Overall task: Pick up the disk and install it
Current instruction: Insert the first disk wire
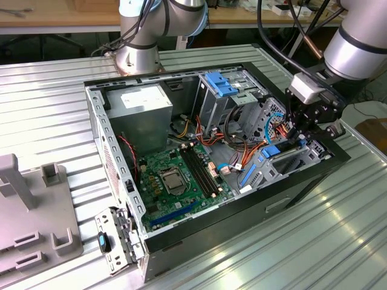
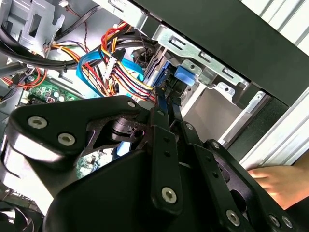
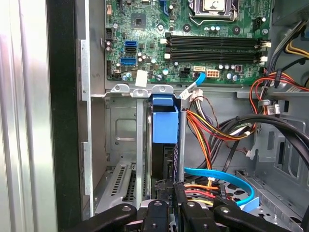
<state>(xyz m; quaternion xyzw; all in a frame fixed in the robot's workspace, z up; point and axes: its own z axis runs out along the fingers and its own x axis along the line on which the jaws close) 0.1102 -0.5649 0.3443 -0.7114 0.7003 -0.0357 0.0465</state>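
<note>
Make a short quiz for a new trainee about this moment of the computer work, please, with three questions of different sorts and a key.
1. True or false: the gripper is closed on the disk.
2. Where is the disk? A. flat on the table; B. standing on edge in the metal bay at the edge of the computer case; C. lying on the green board.
3. Fill in: in the exterior view, the grey power box with the white label sits toward that view's ___, and the gripper works toward the opposite side.

Key: 1 true; 2 B; 3 left.
</note>
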